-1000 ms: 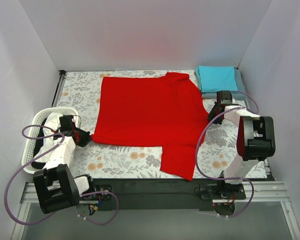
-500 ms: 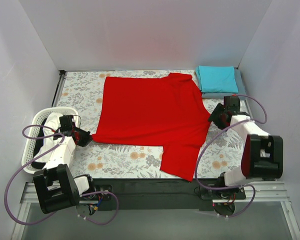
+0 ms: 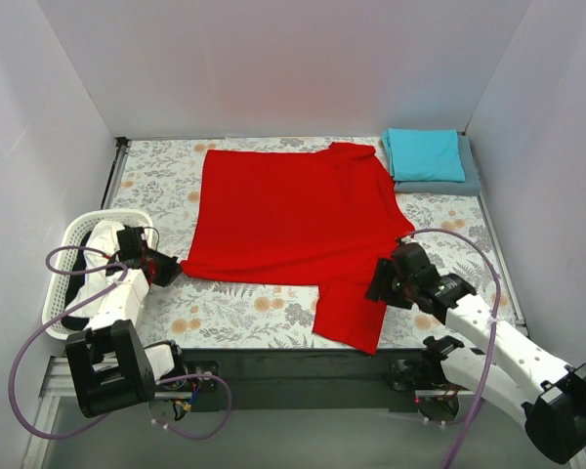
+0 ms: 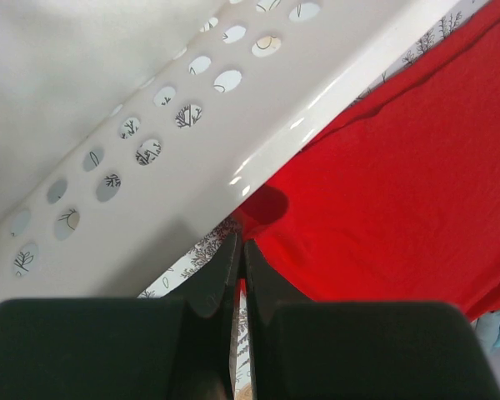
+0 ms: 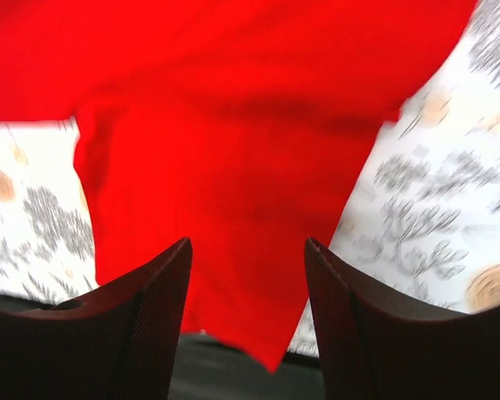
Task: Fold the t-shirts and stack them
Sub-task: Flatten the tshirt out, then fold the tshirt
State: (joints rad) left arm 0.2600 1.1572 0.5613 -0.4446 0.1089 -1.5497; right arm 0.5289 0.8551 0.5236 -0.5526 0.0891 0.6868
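Two folded shirts are sitting far right while the left gripper is clamping the spread red shirt by its corner and the right gripper, jaws apart, is hovering over the sleeve, likely its next grasp.

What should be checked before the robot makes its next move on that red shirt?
1. Left hand shut on the red t-shirt at its corner by the basket: ok, red shows between the fingers.
2. Right hand open: ok.
3. Right hand above the near sleeve: ok. Whether it touches the cloth: cannot tell.
4. Sleeve fully on the table: not ok, its tip overhangs the near edge.
5. Shirt body spread flat: ok.
6. Finished stack out of the way: ok, the folded teal t-shirt lies on the grey-blue t-shirt in the far right corner.
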